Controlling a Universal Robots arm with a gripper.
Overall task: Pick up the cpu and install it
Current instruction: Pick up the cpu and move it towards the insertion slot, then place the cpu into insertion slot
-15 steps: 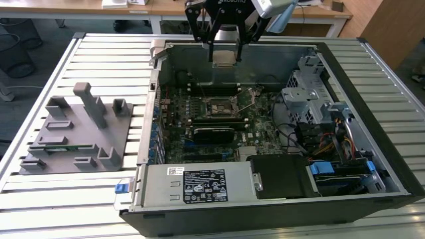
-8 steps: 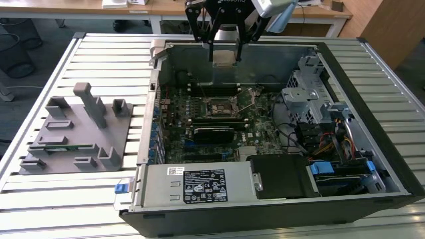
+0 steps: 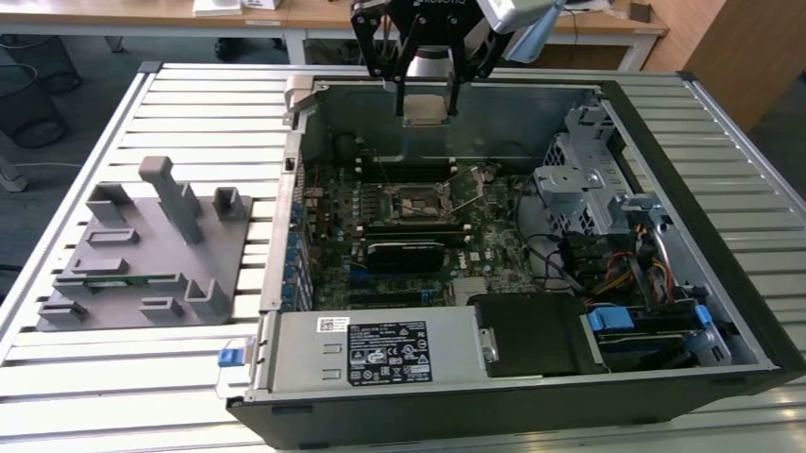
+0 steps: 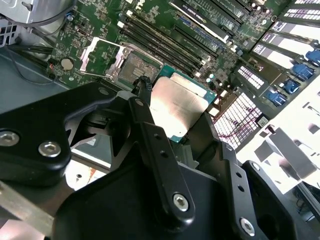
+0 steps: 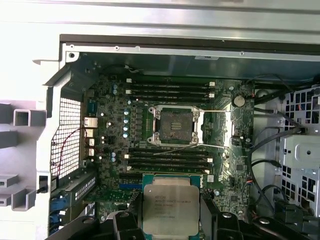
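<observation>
Silver-grey, flat square cpu (image 5: 171,200) — clamped by its edges in the black pincer (image 5: 170,220)

Pale wooden desks (image 3: 151,14) stand behind a slatted metal table (image 3: 202,113) on grey floor (image 3: 94,66).

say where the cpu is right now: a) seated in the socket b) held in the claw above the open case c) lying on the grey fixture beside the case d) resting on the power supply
b: the cpu is gripped in the claw above the motherboard, and the socket holds no chip.
</observation>
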